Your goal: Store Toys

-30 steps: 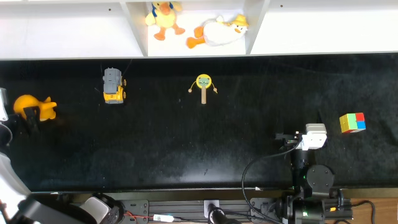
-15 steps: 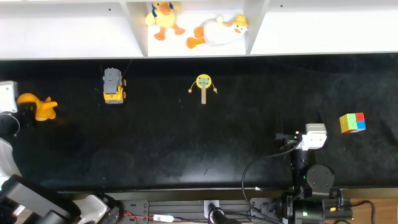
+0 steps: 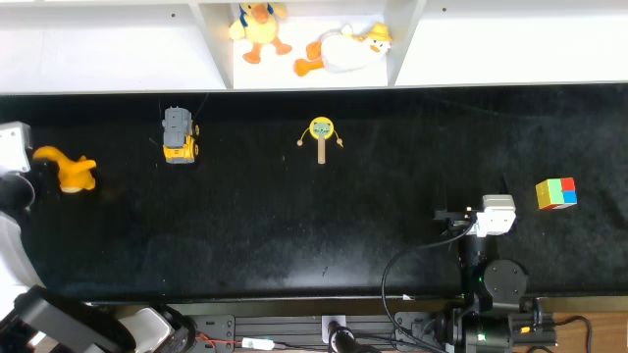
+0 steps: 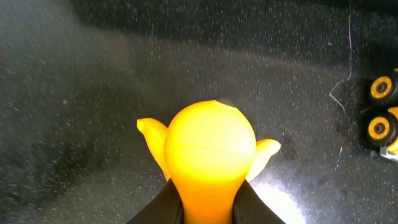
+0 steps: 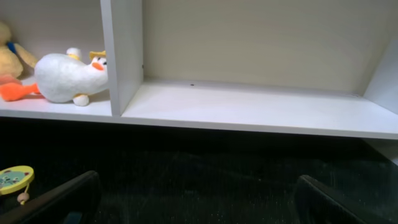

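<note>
Orange-yellow smooth rounded toy figure sits at the far left end of the black counter, its narrow neck pinched in the left claw. It looks light, hollow and glossy, so probably slippery and a little squashy; the neck seems the surest hold. Its long axis runs straight out from the claw, bulbous end pointing toward the grey-and-yellow toy truck. The right claw is spread wide, holding nothing.

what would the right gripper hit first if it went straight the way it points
The way looks free across the black mat; the right gripper would probably enter the shelf bay and meet its back wall first.
</note>
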`<state>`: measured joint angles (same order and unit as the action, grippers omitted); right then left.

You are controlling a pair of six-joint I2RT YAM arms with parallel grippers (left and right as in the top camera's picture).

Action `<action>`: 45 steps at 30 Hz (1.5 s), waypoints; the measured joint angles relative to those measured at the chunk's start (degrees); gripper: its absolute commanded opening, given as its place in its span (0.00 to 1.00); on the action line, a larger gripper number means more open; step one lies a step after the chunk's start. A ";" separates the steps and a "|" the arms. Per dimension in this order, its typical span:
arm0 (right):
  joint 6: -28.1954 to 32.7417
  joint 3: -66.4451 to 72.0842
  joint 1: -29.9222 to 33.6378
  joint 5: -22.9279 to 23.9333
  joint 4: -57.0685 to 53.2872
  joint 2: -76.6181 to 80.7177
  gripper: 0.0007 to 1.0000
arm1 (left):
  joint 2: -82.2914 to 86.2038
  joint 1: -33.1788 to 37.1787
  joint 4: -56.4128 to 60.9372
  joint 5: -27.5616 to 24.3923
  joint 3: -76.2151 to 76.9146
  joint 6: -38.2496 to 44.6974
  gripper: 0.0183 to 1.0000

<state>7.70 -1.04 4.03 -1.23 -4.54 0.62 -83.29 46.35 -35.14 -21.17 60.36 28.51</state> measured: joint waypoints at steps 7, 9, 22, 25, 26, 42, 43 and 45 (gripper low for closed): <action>0.02 0.00 0.02 -0.02 -0.02 0.00 1.00 | 0.02 -5.55 0.42 4.02 4.52 -3.93 0.16; 0.02 0.00 0.00 0.00 0.02 0.00 0.99 | 0.02 -7.15 1.44 4.72 6.16 -5.11 0.15; 0.02 0.00 0.00 0.00 0.00 0.00 1.00 | -7.43 -13.27 10.86 7.80 13.94 -13.53 0.16; 0.02 0.00 0.00 0.00 -0.02 0.00 0.99 | -7.93 -14.58 13.40 8.13 13.94 -15.56 0.16; 0.02 0.00 0.00 0.00 -0.02 0.00 0.99 | -7.93 -14.88 14.19 8.20 13.94 -16.24 0.16; 0.04 0.00 0.00 0.00 0.00 0.00 0.99 | -7.98 -18.25 21.24 10.34 13.97 -21.59 0.19; 0.02 0.00 0.00 0.00 0.00 0.00 1.00 | -8.07 -18.25 21.24 10.34 13.97 -22.05 0.19; 0.04 0.00 0.00 0.00 0.00 0.00 1.00 | -8.44 -18.25 21.27 10.34 13.97 -22.60 0.19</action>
<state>7.75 -1.04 4.03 -1.23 -4.54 0.62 -91.72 28.10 -13.87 -10.83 74.32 5.91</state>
